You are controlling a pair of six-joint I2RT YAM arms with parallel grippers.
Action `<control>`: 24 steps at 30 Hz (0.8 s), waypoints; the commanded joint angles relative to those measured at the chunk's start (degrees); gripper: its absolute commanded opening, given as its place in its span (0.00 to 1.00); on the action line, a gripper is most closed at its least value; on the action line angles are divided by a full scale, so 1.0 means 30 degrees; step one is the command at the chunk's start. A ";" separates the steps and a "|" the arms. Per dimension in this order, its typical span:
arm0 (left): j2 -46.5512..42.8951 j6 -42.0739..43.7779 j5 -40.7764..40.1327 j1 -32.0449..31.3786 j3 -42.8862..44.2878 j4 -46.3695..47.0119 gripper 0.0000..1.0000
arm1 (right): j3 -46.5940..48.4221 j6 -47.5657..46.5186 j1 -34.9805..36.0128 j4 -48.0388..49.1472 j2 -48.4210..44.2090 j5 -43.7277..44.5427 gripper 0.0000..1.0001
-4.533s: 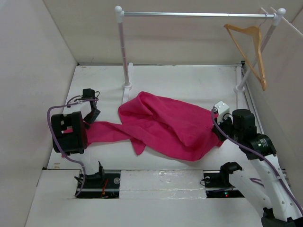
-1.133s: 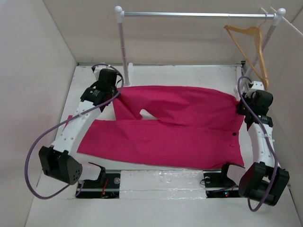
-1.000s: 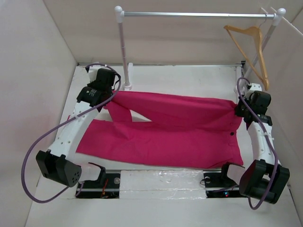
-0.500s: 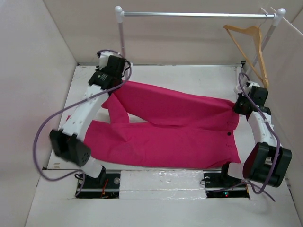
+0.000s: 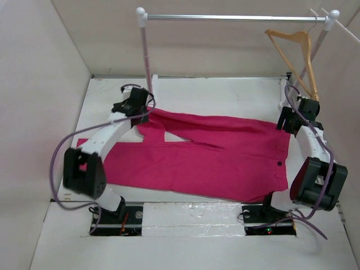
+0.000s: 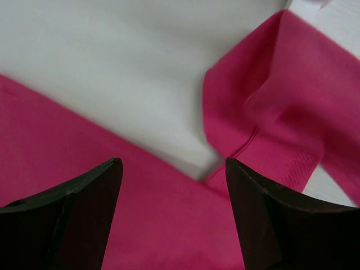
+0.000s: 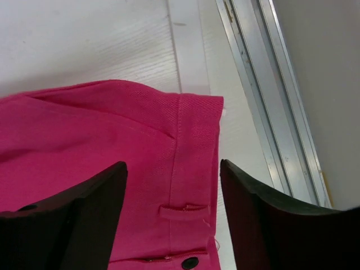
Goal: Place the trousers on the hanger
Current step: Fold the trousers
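Observation:
The magenta trousers lie spread flat on the white table, legs to the left and waist to the right, with the dark button near the right edge. My left gripper stands open over the far leg's end; in the left wrist view its jaws straddle pink cloth without gripping it. Just above the waist's far corner is my right gripper, also open, with the waistband and a belt loop between its fingers. The wooden hanger hangs at the rail's right end.
A silver rail on white posts spans the back of the table. Walls close in on the left, the back and the right. An aluminium track runs along the table's right edge. The arm bases sit at the near edge.
Both grippers have opened and let go of the trousers, which have dropped flat onto the table. The left gripper has risen and moved across; the right has come down and moved farther across.

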 commanded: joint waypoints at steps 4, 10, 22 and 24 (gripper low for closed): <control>-0.5526 -0.1135 0.5987 0.1089 -0.6433 0.4047 0.49 | -0.0253 -0.0863 0.0606 -0.0166 -0.3364 -0.0193 0.75; -0.4997 0.0092 0.7825 0.1089 -0.7718 0.5448 0.54 | -0.0345 -0.1214 0.0430 -0.0253 -0.5593 -0.0423 0.70; -0.0022 0.1973 0.9919 0.1089 -0.6584 0.6688 0.41 | -0.4234 -0.0396 0.8102 -0.1043 -0.9403 -0.3181 0.35; 0.0273 0.1972 0.9917 0.1089 -0.6641 0.6393 0.39 | -0.4852 -0.0219 0.9245 -0.1132 -1.0016 -0.2946 0.44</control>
